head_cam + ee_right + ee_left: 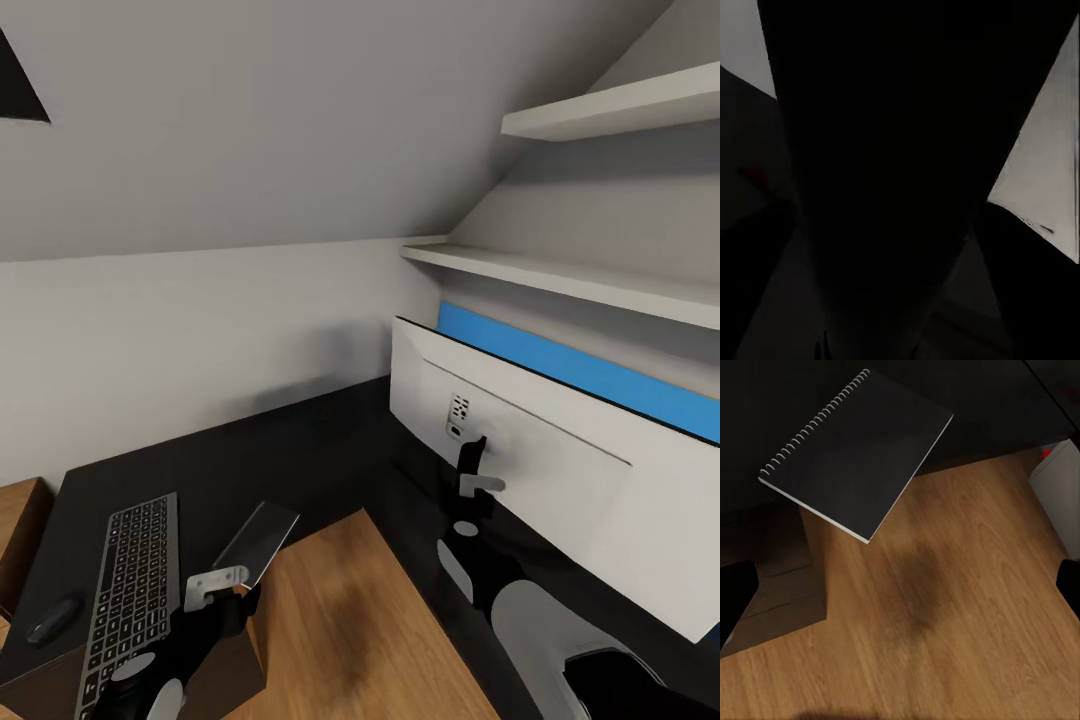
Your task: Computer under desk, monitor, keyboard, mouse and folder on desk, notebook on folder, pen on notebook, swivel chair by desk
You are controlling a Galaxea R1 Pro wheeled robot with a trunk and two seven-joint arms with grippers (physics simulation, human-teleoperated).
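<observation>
Notebook (pixel 859 454), flat, dark, spiral-bound, overhangs the matte black desk (pixel 320 440).

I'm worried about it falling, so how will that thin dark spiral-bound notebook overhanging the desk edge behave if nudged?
The thin dark spiral-bound notebook looks light and flat, so it would probably slide. One corner overhangs the black desk, so it may tip off.

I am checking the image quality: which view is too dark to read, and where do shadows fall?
Right wrist view: almost all black, a dark shape close to the lens, nothing readable. Left wrist view: evenly lit, a soft dark shadow on the wood floor below the notebook. Head view: mild blur, a faint shadow on the wall behind the monitor.
</observation>
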